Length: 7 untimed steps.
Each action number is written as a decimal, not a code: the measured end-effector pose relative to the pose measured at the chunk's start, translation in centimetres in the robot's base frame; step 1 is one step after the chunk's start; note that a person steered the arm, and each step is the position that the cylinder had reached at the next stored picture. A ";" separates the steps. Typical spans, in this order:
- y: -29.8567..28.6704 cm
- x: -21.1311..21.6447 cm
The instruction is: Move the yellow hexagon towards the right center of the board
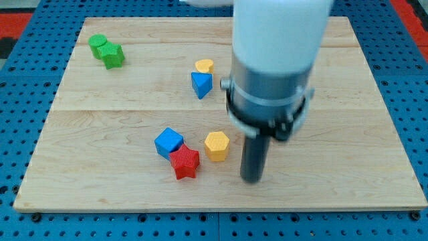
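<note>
The yellow hexagon lies on the wooden board, a little below the centre. My tip rests on the board just to the right of the hexagon and slightly lower, a small gap apart from it. The rod hangs from the large white and grey arm body, which hides the board's upper middle right.
A red star touches a blue cube just left of the hexagon. A blue triangular block sits under a small yellow block near the top centre. Two green blocks lie at the top left.
</note>
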<state>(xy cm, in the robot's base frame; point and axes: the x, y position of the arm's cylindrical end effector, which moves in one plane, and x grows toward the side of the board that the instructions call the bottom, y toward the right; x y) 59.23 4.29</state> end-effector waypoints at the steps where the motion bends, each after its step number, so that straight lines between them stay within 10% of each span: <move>1: -6.1 -2.7; 3: -4.4 -12.7; 5: -5.3 -3.1; 7: 6.7 -2.7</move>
<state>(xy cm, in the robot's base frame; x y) 56.55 10.97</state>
